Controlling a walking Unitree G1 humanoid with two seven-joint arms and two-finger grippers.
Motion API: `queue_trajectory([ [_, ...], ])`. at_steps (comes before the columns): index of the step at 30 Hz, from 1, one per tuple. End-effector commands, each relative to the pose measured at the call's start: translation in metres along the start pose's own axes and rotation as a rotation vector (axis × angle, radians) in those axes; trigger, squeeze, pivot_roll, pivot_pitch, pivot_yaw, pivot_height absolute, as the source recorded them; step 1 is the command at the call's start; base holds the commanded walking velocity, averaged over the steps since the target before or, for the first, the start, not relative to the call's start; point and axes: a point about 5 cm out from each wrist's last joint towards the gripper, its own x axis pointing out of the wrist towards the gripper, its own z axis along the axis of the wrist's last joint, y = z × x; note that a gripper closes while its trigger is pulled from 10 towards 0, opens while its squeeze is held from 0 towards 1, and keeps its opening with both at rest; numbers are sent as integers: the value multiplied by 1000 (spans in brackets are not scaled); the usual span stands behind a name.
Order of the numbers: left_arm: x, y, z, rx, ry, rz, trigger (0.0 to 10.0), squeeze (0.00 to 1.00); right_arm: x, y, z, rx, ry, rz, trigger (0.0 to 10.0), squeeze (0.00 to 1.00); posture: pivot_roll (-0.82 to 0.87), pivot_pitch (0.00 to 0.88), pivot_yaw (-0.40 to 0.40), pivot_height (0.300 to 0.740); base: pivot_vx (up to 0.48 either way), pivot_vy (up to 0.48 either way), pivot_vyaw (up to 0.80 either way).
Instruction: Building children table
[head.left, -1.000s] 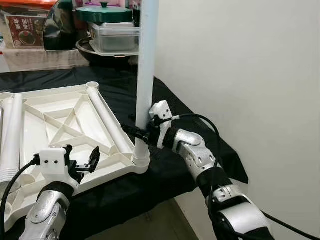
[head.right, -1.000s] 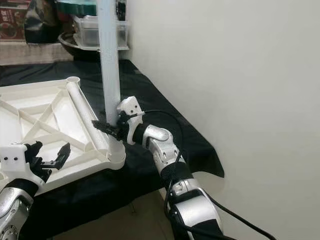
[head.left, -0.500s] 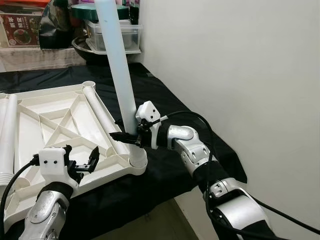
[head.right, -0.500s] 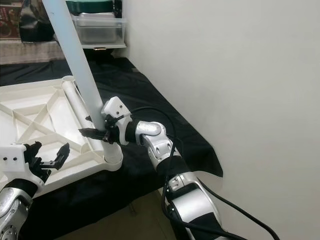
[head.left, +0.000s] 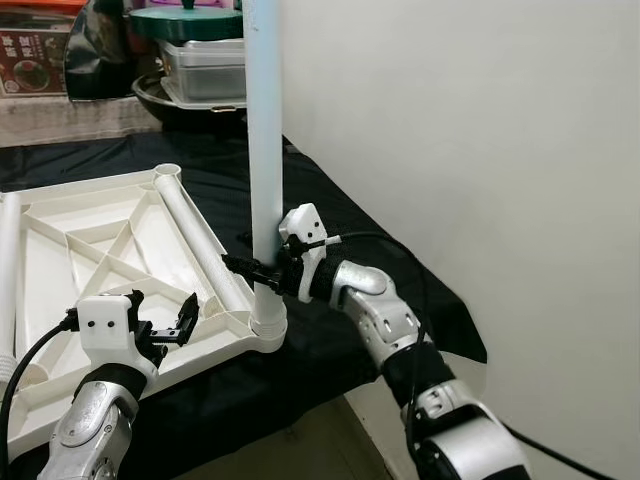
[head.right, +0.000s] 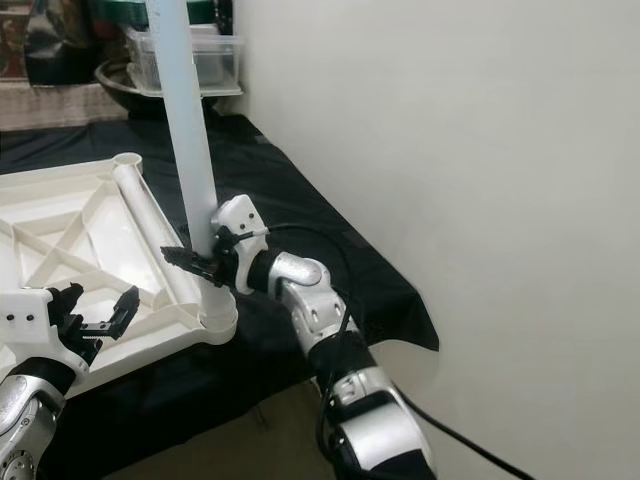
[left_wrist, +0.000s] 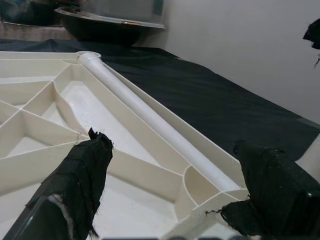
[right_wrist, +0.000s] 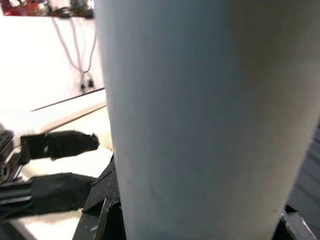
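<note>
1. The white tabletop lies underside up on a black cloth covering the bench.
2. 1 pale blue leg tube stands upright in the tabletop's near right corner socket.
3. The right gripper pinches that tube low down, just above the socket.
4. The left gripper hovers with fingers spread over the tabletop's near edge.
5. Another white tube lies at the far left.

Tabletop cream-white, ribbed underside. Table leg pale blue-white. Cloth black, plain. Pot lid dark green. Wall off-white. Right gripper and left gripper black-fingered, white housings, silver arms.
</note>
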Motion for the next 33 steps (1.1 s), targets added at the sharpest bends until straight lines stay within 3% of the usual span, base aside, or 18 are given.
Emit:
queue_trajectory([
  [1, 2, 0, -4, -17, 17, -4, 10000, 0, 0, 14, -42, 138, 141, -9, 10000, 0, 131, 0, -104, 740, 0, 0, 0],
  [5, 2, -1, -2, -13, 15, -6, 10000, 0, 2, 18, -41, 152, 122, -20, 10000, 0, 134, 0, -103, 740, 0, 0, 0],
  [8, 2, 0, 0, -9, 11, -4, 10000, 0, 1, 12, -42, 151, 126, -133, 10000, 0, 135, 0, -105, 740, 0, 0, 0],
  [12, 1, 2, 3, -5, -2, 19, 10000, 0, -26, -33, -46, 209, 152, -700, 10000, 0, 140, 0, -106, 740, 0, 0, 0],
  [15, 1, 4, 5, -3, -11, 36, 10000, 0, -43, -43, -45, 240, 108, -878, 10000, 0, 138, 0, -102, 740, 0, 0, 0],
  [19, 2, 7, 6, -2, -16, 56, 10000, 0, -49, -41, -45, 255, 71, -910, 10000, 0, 133, 0, -90, 740, 0, 0, 0],
  [25, 6, 10, 6, 5, -14, 55, 10000, 0, -49, -31, -47, 231, 72, -845, 10000, 0, 117, 0, -75, 740, 0, 0, 0],
  [27, 10, 10, 6, 7, -15, 50, 10000, 0, -38, -29, -35, 176, 29, -781, 10000, 0, 114, 0, -71, 740, 0, 0, 0],
  [33, 12, 7, 4, 5, -15, 39, 10000, 0, -26, -21, -26, 181, -12, -661, 10000, 0, 119, 0, -75, 740, 0, 0, 0],
])
